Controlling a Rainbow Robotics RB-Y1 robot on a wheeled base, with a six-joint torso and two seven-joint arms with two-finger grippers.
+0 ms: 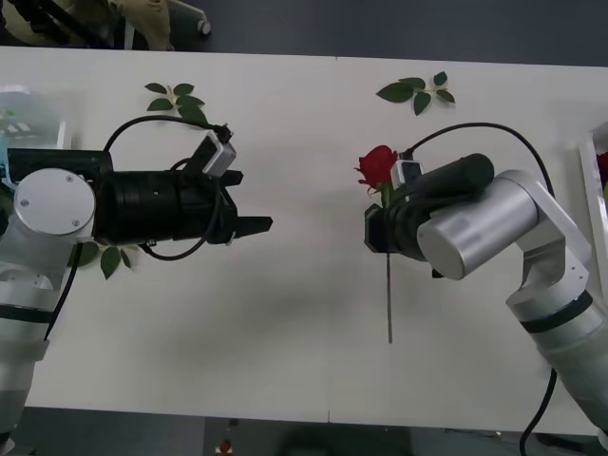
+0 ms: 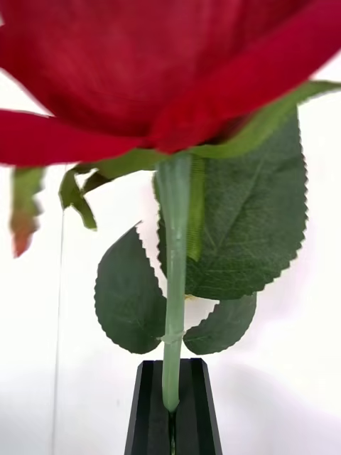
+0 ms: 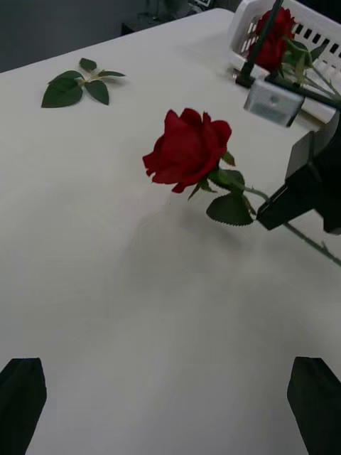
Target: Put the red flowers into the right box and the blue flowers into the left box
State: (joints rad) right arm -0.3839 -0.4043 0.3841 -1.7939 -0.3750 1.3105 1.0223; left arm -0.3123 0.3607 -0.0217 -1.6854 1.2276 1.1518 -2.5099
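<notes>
1. White table (image 1: 285, 361) spans the workspace, dark floor beyond its far edge.
2. Right gripper (image 2: 172, 416) is clamped on the stem of a red rose (image 1: 378, 165), just below the leaves, lifted off the surface.
3. Stem axis runs near-to-far; bloom far end, tail trailing toward the robot.
4. Right box (image 1: 593, 190), already holding roses, lies to the right arm's outer side; open table between.
5. Left gripper (image 1: 256, 225) hovers spread wide and empty, near a leaf sprig (image 1: 180, 100).
</notes>
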